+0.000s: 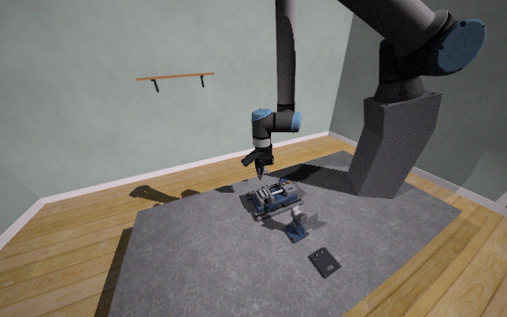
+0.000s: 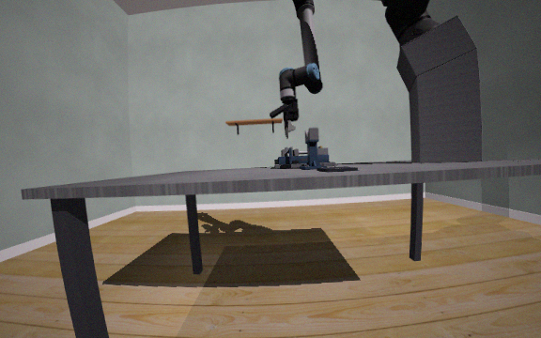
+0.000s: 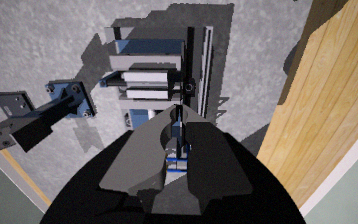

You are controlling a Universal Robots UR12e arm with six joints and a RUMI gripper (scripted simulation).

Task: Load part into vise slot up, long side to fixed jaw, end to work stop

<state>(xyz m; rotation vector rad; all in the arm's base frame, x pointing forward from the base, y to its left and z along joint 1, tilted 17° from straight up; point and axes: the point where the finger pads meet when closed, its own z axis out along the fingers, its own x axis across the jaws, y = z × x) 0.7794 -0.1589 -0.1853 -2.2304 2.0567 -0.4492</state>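
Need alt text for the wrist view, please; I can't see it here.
Closed, empty gripper seen from its wrist, pointing at a blue-and-grey vise on a grey tabletop; a light, slotted block lies between the jaws. At left, a post stands on a blue base near a dark plate.

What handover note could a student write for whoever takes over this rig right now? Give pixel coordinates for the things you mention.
Gripper (image 1: 260, 178) (image 2: 286, 136) (image 3: 179, 105): shut, nothing seen in it, above the vise (image 1: 281, 204) (image 2: 294, 160) (image 3: 150, 47).
Part (image 1: 261, 194) (image 3: 146, 76): between the vise jaws, slot up. Infeed plate (image 1: 323, 262) (image 2: 337, 169) (image 3: 11, 105): bare.
Done: part off the plate and in the vise.
Left: check that it lies flat and touches the fixed jaw and work stop; the views don't settle this. Nudge it if needed, vise left open.
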